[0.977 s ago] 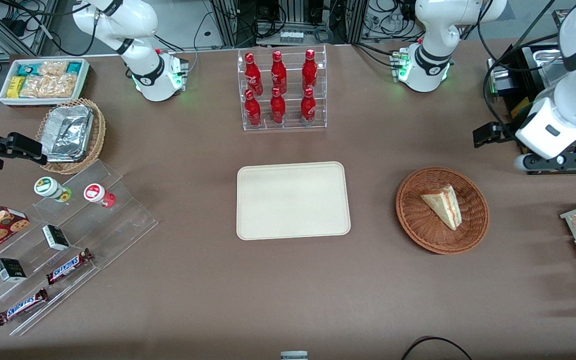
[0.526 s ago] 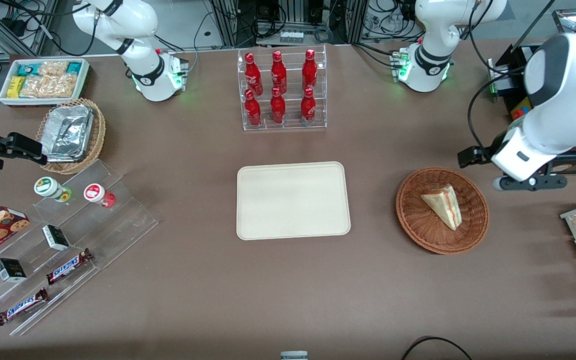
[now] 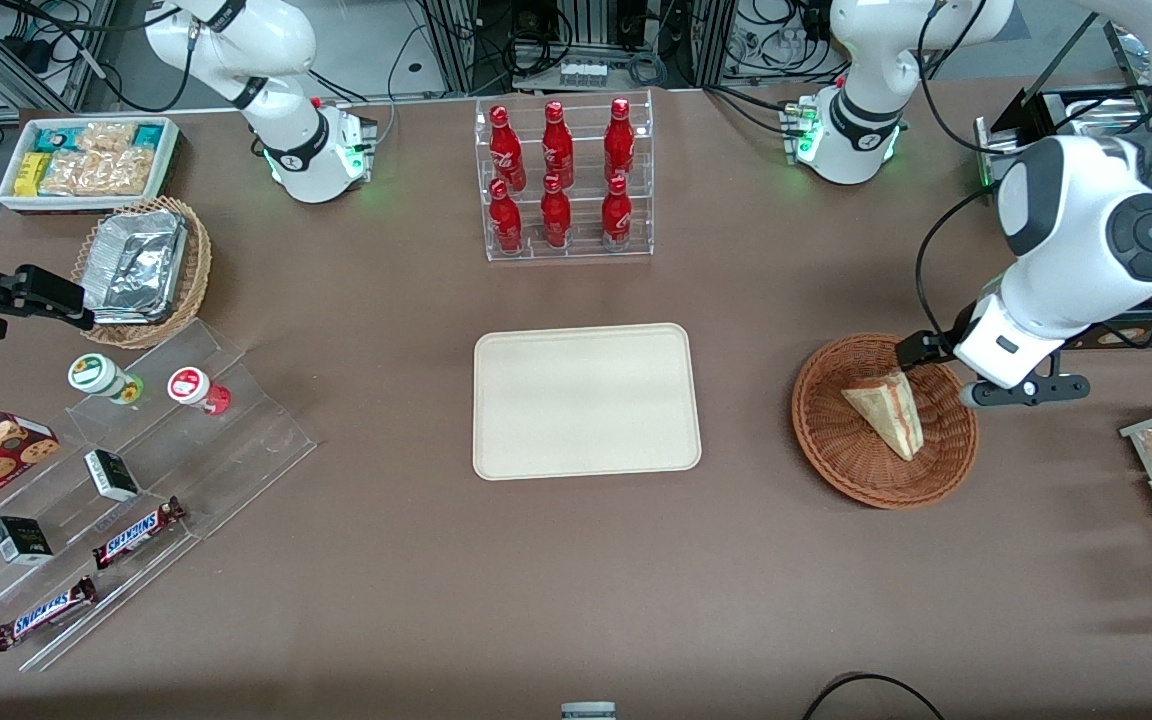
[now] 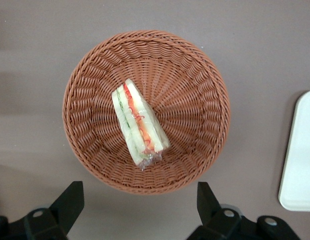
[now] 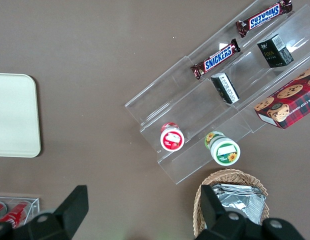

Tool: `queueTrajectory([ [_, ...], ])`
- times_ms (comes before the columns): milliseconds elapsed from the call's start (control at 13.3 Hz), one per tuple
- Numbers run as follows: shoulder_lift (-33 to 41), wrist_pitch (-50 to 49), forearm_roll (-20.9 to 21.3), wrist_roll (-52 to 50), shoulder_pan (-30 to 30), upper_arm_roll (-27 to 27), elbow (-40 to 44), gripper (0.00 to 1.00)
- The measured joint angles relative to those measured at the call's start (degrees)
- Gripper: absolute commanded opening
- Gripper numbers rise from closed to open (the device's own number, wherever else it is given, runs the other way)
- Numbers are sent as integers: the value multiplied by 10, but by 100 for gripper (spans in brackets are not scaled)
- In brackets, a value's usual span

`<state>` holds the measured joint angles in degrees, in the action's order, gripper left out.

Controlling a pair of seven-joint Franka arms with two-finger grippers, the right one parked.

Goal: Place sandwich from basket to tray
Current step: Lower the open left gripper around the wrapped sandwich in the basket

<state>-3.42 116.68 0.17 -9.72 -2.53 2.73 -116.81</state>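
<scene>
Wicker is the trouble: the sandwich (image 4: 139, 125) lies tilted in the basket (image 4: 205, 95), with the hand (image 4: 140, 212) spread above its rim. A misaligned descent could snag the weave, or crush the soft wedge, far from the tray (image 3: 586, 400).

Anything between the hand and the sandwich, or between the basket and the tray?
Nothing visible. The open hand hangs above the basket, the sandwich uncovered below it. Only bare table lies between basket and tray.

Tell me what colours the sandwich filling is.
Red-pink and green layers between pale bread on the sandwich, clearest in the left wrist view; the open tool hovers above the basket.
</scene>
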Motion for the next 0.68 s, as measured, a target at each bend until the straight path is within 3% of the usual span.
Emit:
queueTrajectory([
  [677,-10,152,0,-137,5,-1,-104,100],
])
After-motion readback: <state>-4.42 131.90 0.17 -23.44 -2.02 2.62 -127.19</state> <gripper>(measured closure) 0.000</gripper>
